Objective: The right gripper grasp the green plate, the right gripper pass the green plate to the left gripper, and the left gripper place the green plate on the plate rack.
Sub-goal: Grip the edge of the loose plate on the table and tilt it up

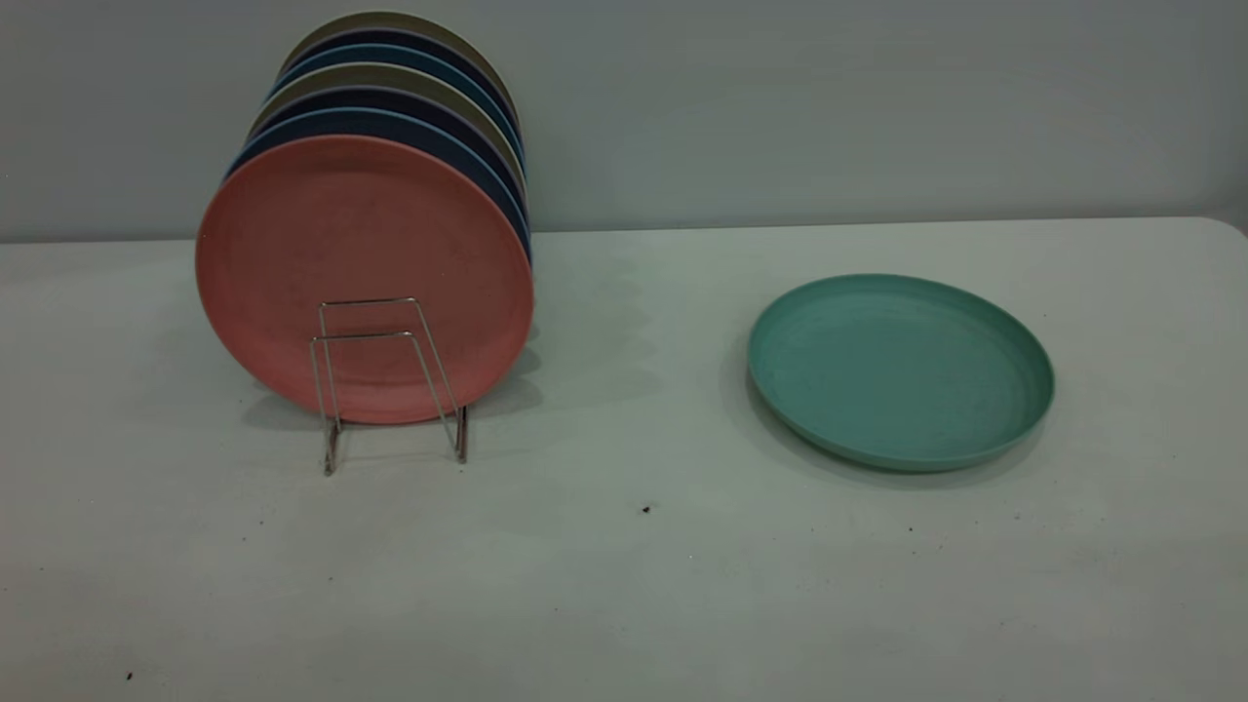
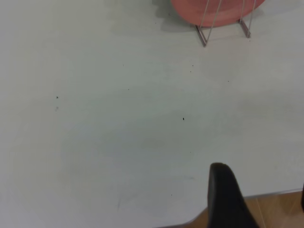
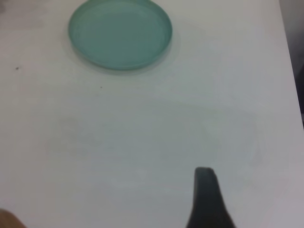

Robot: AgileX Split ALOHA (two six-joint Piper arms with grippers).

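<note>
The green plate (image 1: 902,370) lies flat on the white table at the right, and shows far ahead in the right wrist view (image 3: 119,34). The plate rack (image 1: 370,336) stands at the left and holds a row of upright plates. Its front wire loops stand free before the salmon-pink plate (image 1: 361,244). The rack's feet (image 2: 204,38) show far ahead in the left wrist view. Neither gripper shows in the exterior view. My left gripper (image 2: 261,199) is open and empty over the table's near edge. My right gripper (image 3: 256,209) is open and empty, well short of the plate.
Behind the pink plate stand several dark blue (image 1: 390,122) and olive plates. A grey wall runs behind the table. The table's edge (image 2: 266,194) and wooden floor show below the left gripper. The table's right edge (image 3: 289,57) shows in the right wrist view.
</note>
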